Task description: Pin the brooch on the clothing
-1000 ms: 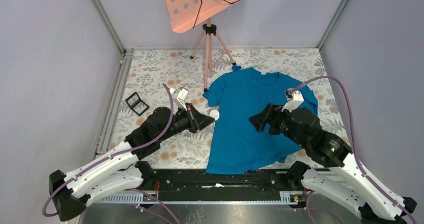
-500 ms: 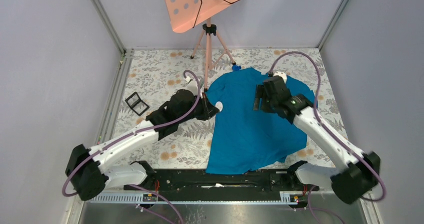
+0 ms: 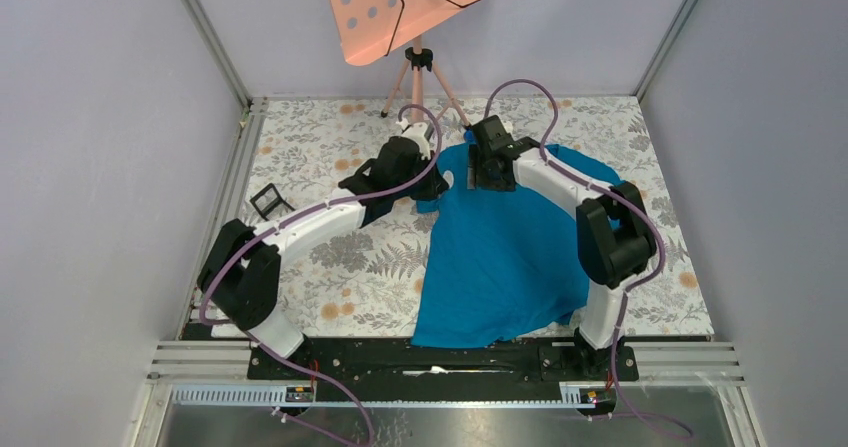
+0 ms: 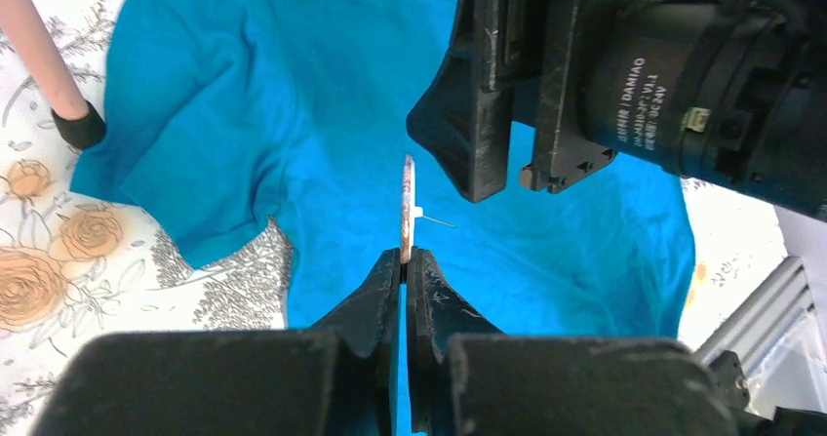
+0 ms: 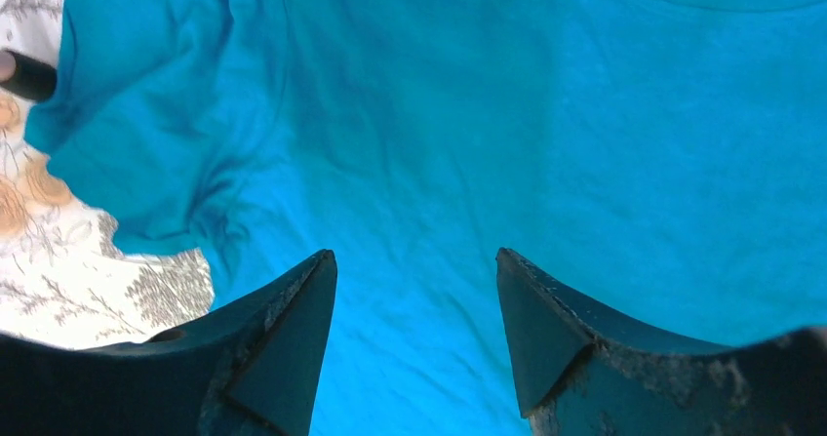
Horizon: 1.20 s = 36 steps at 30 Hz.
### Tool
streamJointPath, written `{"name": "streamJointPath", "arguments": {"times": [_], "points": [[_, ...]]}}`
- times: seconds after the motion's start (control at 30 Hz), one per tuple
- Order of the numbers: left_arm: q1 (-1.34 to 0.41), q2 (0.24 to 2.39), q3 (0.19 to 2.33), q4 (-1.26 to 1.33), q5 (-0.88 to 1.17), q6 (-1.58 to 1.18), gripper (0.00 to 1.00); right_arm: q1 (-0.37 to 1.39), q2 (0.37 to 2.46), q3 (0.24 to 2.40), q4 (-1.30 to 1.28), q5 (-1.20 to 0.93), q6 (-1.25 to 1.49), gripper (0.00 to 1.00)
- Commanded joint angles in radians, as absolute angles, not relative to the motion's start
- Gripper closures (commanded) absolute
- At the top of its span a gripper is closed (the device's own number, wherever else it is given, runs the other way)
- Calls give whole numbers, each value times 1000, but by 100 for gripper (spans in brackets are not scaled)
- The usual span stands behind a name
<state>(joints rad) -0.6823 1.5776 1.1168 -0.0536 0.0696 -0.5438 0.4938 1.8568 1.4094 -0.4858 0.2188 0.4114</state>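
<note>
The teal clothing [image 3: 505, 257] lies flat on the flowered table, also filling the left wrist view [image 4: 293, 114] and right wrist view [image 5: 468, 114]. My left gripper [image 4: 405, 253] is shut on the brooch [image 4: 407, 207], held edge-on with its thin pin sticking out to the right, above the shirt near its left sleeve. In the top view the brooch [image 3: 447, 178] shows as a pale disc at the left gripper [image 3: 437, 181]. My right gripper [image 5: 416, 256] is open, hovering over the shirt's chest [image 3: 487, 172], close beside the brooch. Nothing is between its fingers.
A pink tripod stand [image 3: 414, 77] with a perforated board stands at the back; one foot [image 4: 78, 124] rests by the shirt sleeve. A black square frame [image 3: 266, 202] lies at the left. A small blue lump [image 3: 470, 135] sits near the collar.
Both arms have reached far forward to the shirt's upper part. The left one carried the brooch through the air and down over the shirt. The right jaws have narrowed a little.
</note>
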Motion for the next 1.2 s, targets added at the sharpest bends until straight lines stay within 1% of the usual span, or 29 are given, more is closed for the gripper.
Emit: {"name": "streamJointPath", "arguments": {"times": [0.0, 0.17, 0.3, 0.5, 0.77, 0.97, 1.03, 1.17], "points": [[-662, 1591, 1221, -85, 85, -484, 100, 487, 1915, 1492, -466, 202, 480, 33], [-648, 1579, 1272, -224, 80, -496, 100, 488, 1956, 1480, -475, 240, 527, 33], [-632, 1567, 1285, -288, 97, -500, 100, 488, 1989, 1501, -504, 260, 503, 35], [-611, 1555, 1276, -295, 90, -522, 100, 488, 2052, 1543, -514, 274, 448, 42], [-594, 1560, 1293, -318, 93, -508, 100, 485, 2094, 1530, -515, 279, 475, 46], [-594, 1547, 1266, -302, 108, -526, 100, 487, 2130, 1564, -580, 318, 457, 52], [-593, 1545, 1267, -307, 108, -527, 100, 486, 2132, 1557, -582, 310, 461, 57], [-594, 1531, 1263, -314, 103, -520, 100, 486, 2132, 1553, -580, 298, 469, 60]]}}
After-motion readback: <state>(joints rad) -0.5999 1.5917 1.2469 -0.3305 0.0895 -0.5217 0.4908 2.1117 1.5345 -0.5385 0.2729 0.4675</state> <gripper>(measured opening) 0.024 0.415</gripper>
